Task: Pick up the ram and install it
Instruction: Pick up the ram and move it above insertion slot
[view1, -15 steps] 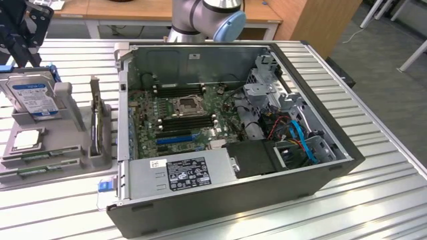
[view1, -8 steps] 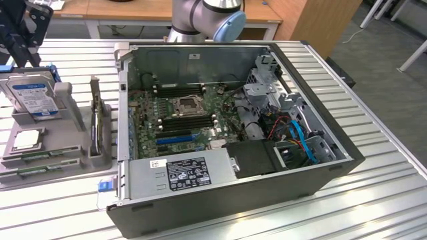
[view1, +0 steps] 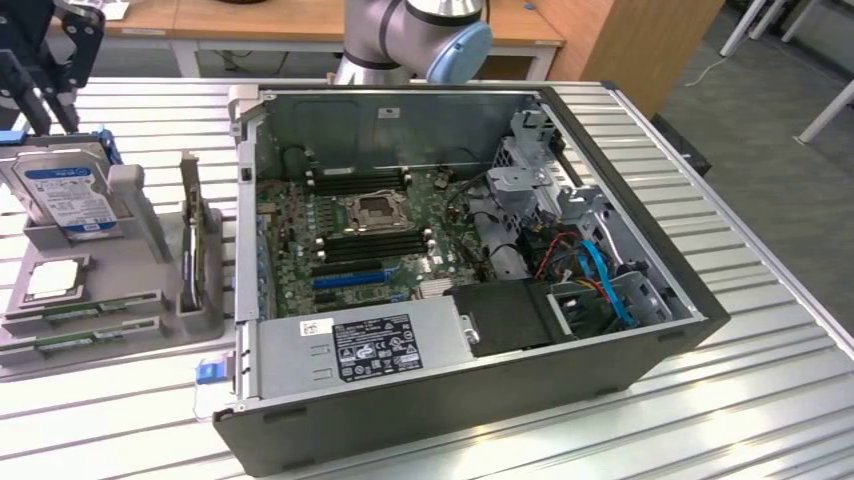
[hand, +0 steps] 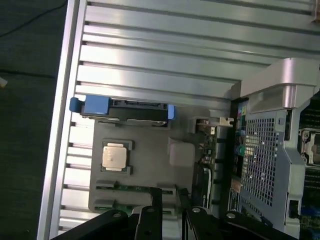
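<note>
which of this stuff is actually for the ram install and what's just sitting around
For the job: ram, gripper, memory slots in the computer case.
Lying about: hard drive, cpu chip, expansion card, power supply.

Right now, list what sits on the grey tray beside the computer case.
On the grey tray: a hard drive propped up, a processor lying flat, two ram sticks in slots, an expansion card on edge. In the wrist view the claw covers part of the sticks.

Bright, even room light; white glare bands on ribbed table (hand: 150, 55) beside the computer case (view1: 441, 430), case interior dimmer, shadowed.
</note>
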